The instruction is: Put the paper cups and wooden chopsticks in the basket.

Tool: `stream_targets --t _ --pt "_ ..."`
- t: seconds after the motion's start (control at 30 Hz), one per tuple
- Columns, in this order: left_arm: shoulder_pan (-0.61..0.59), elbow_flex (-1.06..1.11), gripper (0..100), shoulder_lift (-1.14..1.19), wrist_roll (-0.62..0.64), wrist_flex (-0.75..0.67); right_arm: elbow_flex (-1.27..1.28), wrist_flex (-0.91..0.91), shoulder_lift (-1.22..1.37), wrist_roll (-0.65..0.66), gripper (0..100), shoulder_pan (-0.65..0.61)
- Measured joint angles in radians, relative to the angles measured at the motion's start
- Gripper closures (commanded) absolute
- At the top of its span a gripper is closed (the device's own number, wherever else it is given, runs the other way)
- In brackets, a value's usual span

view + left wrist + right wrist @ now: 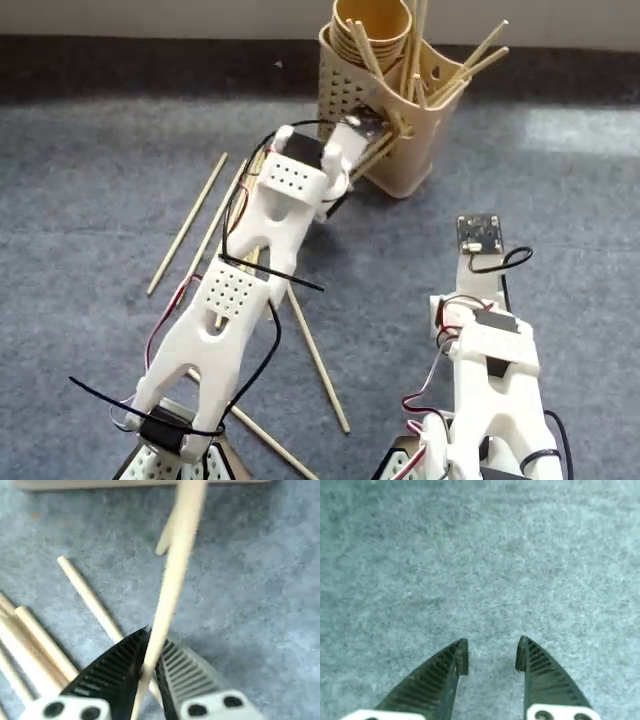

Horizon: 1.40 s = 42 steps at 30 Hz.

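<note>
— Where is the basket?

— The basket (420, 150) stands at the far edge of the carpet (90, 170). The paper cups (372, 30) sit stacked inside it, and several chopsticks (470, 60) lean out over its rim beside them.

— And the left gripper?

— The left gripper (149, 655) is a little short of the basket's near wall. Its jaws are pinched tight on the held chopstick (175, 570), which rises at a slant from between them.

— Is that stick's tip inside the basket?

— Hard to say. From above, the wrist covers it, so it may be touching the wall or just short of it.

— What lies outside?

— The loose chopsticks (187, 225) lie flat on the carpet in front of the basket. Some are out to the side and some are partly under the left arm (230, 300). The left wrist view shows a few of them close together on the carpet below the gripper.

— And the right side?

— The right gripper (491, 655) is down at the bare carpet, well apart from the basket on its near side. Its jaws stand spread with a plain gap between them, holding nothing.
</note>
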Motion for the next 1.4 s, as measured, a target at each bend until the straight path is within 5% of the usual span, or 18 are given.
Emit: stream_targets --t 0.2,0.6,0.9,1.07,1.27,1.4 --pt "-0.057 0.198 99 -0.137 -0.026 0.006 0.0 0.0 0.0 0.0 83.2 0.0" --pt "-0.124 1.094 99 -0.621 -0.226 0.002 0.0 -0.002 0.0 0.0 83.2 0.0" --pt "-0.152 0.97 99 -0.973 -0.201 -0.121 0.0 -0.002 0.0 0.0 83.2 0.0" --pt "-0.1 0.847 99 -1.033 -0.091 -0.353 0.0 -0.002 0.0 0.0 83.2 0.0" --pt "-0.009 0.812 99 -1.022 0.055 -0.801 0.0 -0.002 0.0 0.0 83.2 0.0" --pt "0.023 0.772 99 -1.025 0.063 -0.801 0.0 -0.002 0.0 0.0 83.2 0.0"
